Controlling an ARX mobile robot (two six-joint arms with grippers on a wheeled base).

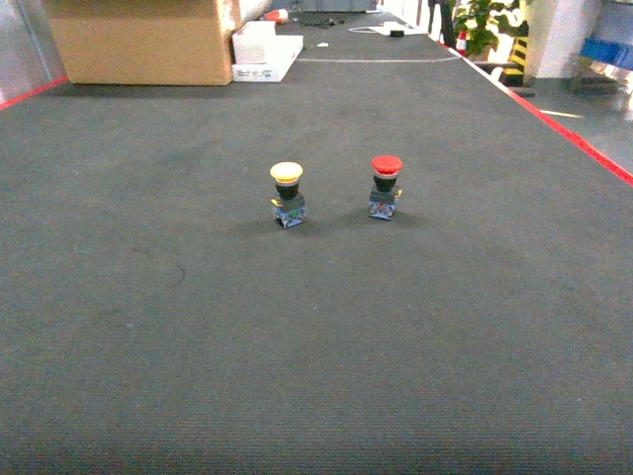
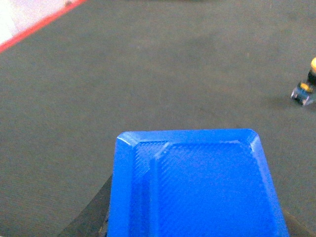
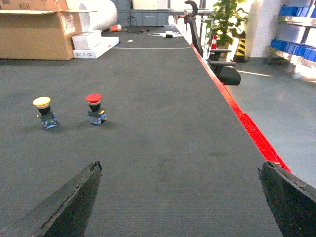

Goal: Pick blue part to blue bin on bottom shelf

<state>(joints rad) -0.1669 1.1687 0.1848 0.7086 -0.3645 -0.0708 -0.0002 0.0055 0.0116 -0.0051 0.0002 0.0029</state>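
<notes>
A blue part [image 2: 197, 187] fills the lower middle of the left wrist view, apparently carried; that gripper's fingers are hidden. The right gripper [image 3: 180, 197] gapes wide, empty, above dark carpet [image 1: 316, 346]. Yellow pushbutton [image 1: 287, 194] and red pushbutton [image 1: 385, 186] stand side by side.

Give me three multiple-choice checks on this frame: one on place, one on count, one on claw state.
1. In the head view, where does the yellow-capped push button stand relative to the red-capped push button?
A) to its left
B) to its right
C) stacked on it

2. How many push buttons stand on the grey carpet?
A) one
B) two
C) four

3. The right claw is:
A) shut on a button
B) shut on nothing
C) open, nothing between its fingers

Answers:
1 A: the yellow cap is left of the red one, with a gap between them.
2 B: only the yellow and red ones show.
3 C: the right wrist view shows its fingers wide apart over bare carpet.
</notes>
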